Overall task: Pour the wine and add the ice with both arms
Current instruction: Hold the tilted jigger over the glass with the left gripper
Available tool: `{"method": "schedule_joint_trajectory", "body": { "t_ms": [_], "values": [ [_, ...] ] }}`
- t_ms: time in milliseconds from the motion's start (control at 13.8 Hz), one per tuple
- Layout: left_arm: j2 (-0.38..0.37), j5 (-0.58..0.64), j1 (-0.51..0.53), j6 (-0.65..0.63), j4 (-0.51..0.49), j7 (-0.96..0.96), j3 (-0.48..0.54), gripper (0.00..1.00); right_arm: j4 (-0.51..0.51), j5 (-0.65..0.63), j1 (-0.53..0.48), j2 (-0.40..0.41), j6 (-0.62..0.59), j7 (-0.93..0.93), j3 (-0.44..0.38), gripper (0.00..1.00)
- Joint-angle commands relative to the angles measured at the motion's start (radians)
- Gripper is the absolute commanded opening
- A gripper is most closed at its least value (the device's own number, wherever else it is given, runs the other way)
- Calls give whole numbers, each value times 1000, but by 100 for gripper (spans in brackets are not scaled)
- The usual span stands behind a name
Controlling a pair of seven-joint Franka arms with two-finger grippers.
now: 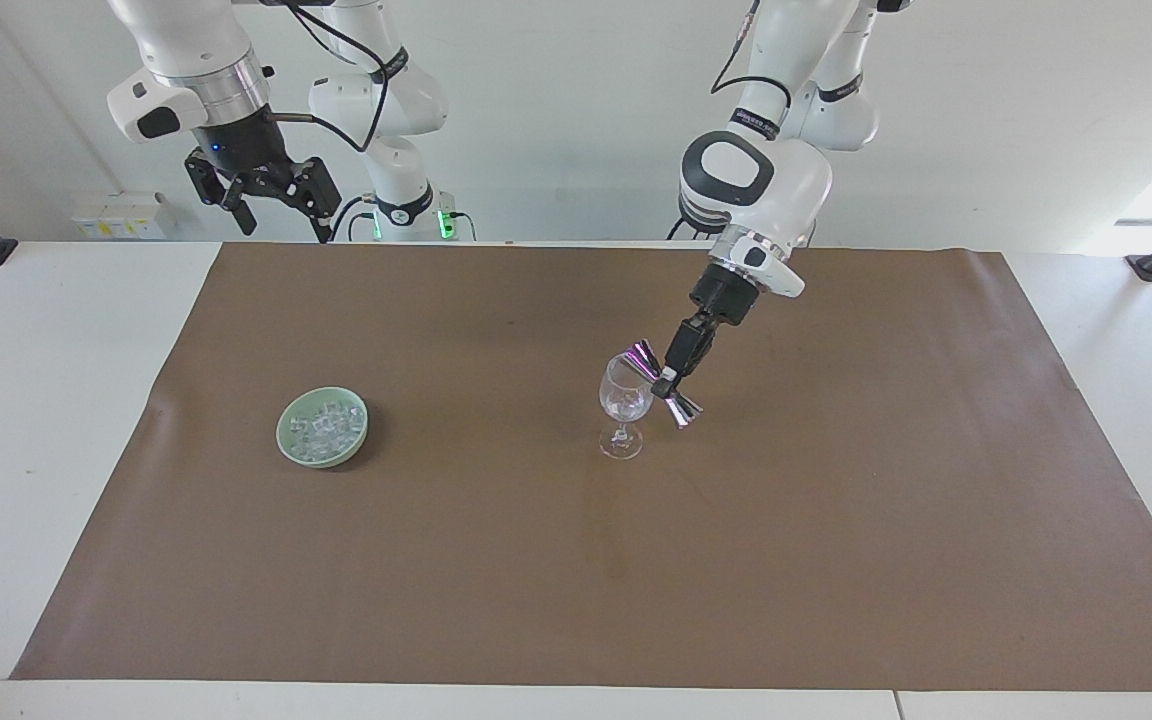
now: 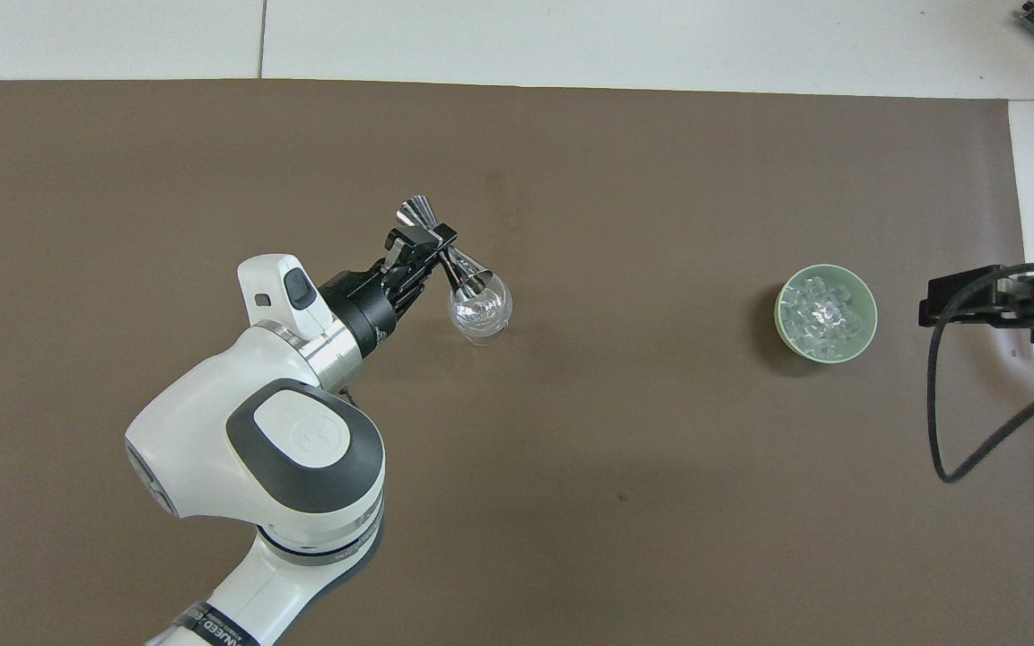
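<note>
**Measuring cup tipped at the wine glass**

The left gripper [image 1: 671, 378] is closed on the narrow waist of a shiny double-ended measuring cup [image 1: 665, 382], its fingers pinching the middle from both sides. The cup is tilted, with one end resting at the rim of the wine glass [image 1: 624, 405] and the other end pointing out and down, away from the glass. The glass stands upright on the brown mat [image 1: 576, 560], about midway across it, with something clear in its bowl.

The ice [image 1: 324, 425] lies heaped in a pale green dish [image 1: 288, 440], well apart from the glass, toward the right arm's end of the table.

The right gripper [image 1: 274, 208] waits raised over the mat's side edge, fingers spread and holding nothing.
</note>
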Motion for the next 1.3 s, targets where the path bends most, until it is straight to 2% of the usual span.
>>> {"method": "schedule_joint_trajectory", "body": {
  "t_ms": [0,1228],
  "values": [
    [5,7,-10,-3,14,9,13,0,-24,-11,-1,-20,13,-1,3,100],
    [8,7,-18,13,11,27,15,0,-24,-11,-1,-20,13,-1,3,100]
  ]
}}
